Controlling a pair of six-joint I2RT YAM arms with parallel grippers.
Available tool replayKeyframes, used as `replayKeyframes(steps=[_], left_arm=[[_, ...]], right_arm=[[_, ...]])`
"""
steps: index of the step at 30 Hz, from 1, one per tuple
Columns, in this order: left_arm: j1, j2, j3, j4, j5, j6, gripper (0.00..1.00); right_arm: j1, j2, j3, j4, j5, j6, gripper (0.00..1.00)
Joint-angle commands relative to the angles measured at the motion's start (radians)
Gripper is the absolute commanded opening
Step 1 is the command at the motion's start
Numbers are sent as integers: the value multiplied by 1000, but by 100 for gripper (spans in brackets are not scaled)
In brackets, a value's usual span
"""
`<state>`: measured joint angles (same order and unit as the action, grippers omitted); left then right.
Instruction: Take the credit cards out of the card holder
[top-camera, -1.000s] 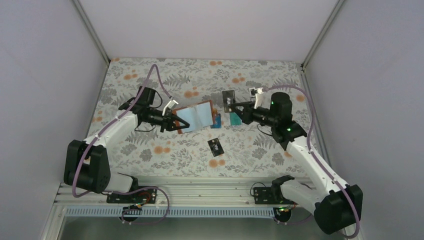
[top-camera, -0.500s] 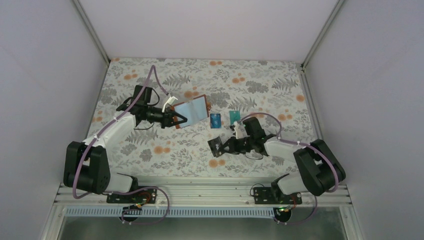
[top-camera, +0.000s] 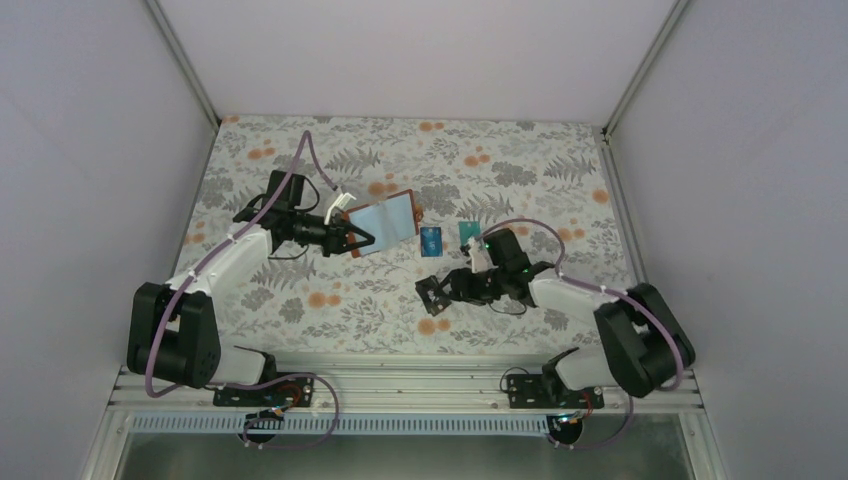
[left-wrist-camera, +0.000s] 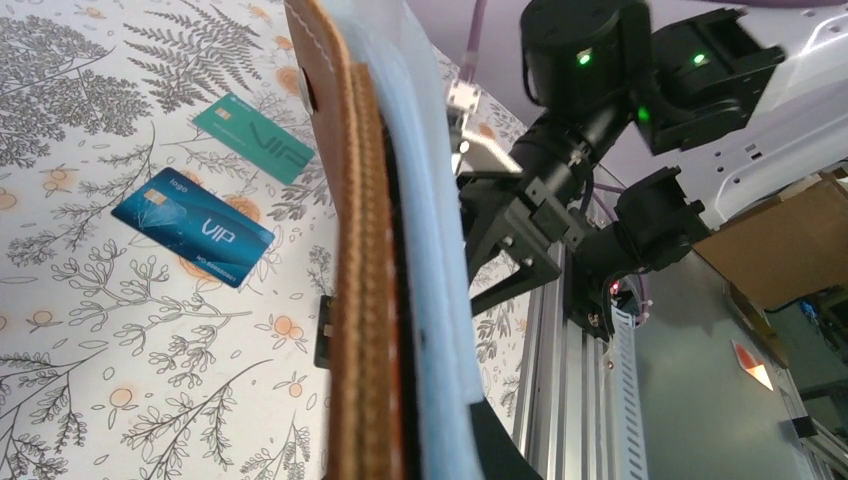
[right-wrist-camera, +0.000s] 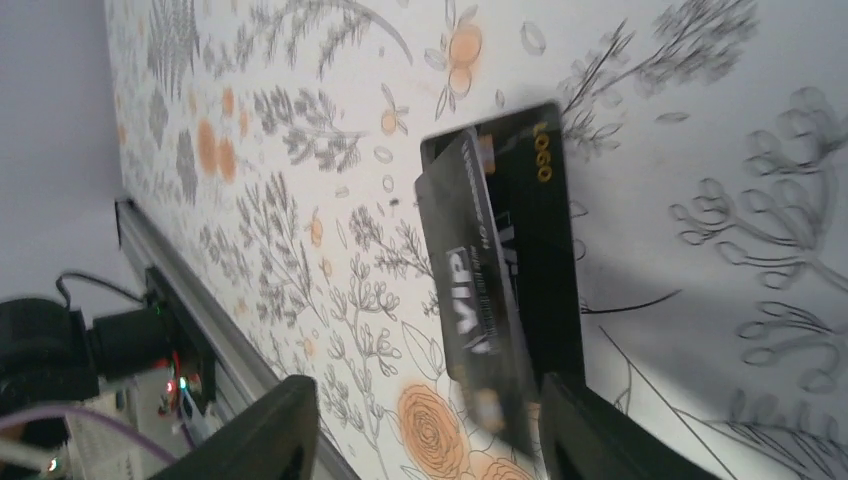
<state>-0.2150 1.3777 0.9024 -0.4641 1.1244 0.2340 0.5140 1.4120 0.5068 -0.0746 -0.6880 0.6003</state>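
Left jaws pinch shut on the opened card holder, left of centre. Right jaws stand parted near the tabletop's lower edge, astride two overlapping black cards. Blue card and teal card lie between them.

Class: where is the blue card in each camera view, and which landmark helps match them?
Top external: blue card mid-table, just right of the card holder.
Left wrist: blue card lying flat, left of centre.
Right wrist: not in view.
Landmark: teal-green card lying beside it in both.
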Motion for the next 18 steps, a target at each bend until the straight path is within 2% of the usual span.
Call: replayKeyframes(steps=[1, 4, 8, 9, 13, 18], left_arm=[[5, -11, -8, 21, 21, 2, 3], [5, -7, -7, 24, 26, 1, 2], [3, -6, -7, 25, 26, -1, 2], [4, -8, -8, 25, 25, -1, 2], [4, -8, -8, 24, 26, 1, 2], [4, -4, -9, 25, 26, 2, 2]], right_arm=[[8, -121, 83, -214, 172, -35, 61], [10, -145, 104, -281, 276, -45, 68], [29, -73, 106, -278, 365, -44, 64], [36, -60, 111, -272, 388, -42, 60], [66, 3, 162, -299, 538, -45, 31], [142, 114, 191, -324, 598, -47, 11]])
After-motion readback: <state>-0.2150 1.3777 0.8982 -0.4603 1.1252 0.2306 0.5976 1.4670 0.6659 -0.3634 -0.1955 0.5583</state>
